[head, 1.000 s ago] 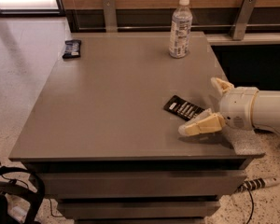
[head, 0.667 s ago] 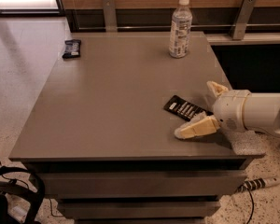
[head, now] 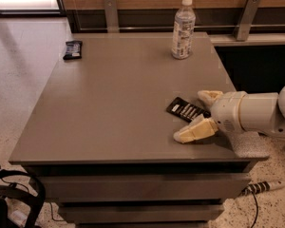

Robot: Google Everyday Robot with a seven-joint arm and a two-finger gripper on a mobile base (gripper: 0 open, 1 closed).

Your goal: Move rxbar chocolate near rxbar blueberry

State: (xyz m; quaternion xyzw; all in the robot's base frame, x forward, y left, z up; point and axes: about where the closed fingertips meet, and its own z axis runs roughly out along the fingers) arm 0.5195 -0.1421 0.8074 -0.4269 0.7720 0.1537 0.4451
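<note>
Rxbar chocolate (head: 183, 109) (white lettering unreadable) lies partly within the spread gripper (head: 201, 114).

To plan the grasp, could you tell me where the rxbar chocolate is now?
In the camera view, the rxbar chocolate lies at the front right of the table, its end inside the open gripper, nearer than the water bottle.

At the 4 o'clock edge of the table (head: 109, 108), the gripper (head: 199, 114), fingers spread, hides the right end of the rxbar chocolate (head: 184, 109), whose white lettering is too small to read. The arm (head: 256, 112) behind it is cut off at the right edge. The rxbar blueberry (head: 72, 50), far off at 10 o'clock, shows only pale smudges for markings. The label of the bottle (head: 183, 27) at 1 o'clock is illegible. A black strap (head: 23, 189) at 7 o'clock runs past the left edge.
</note>
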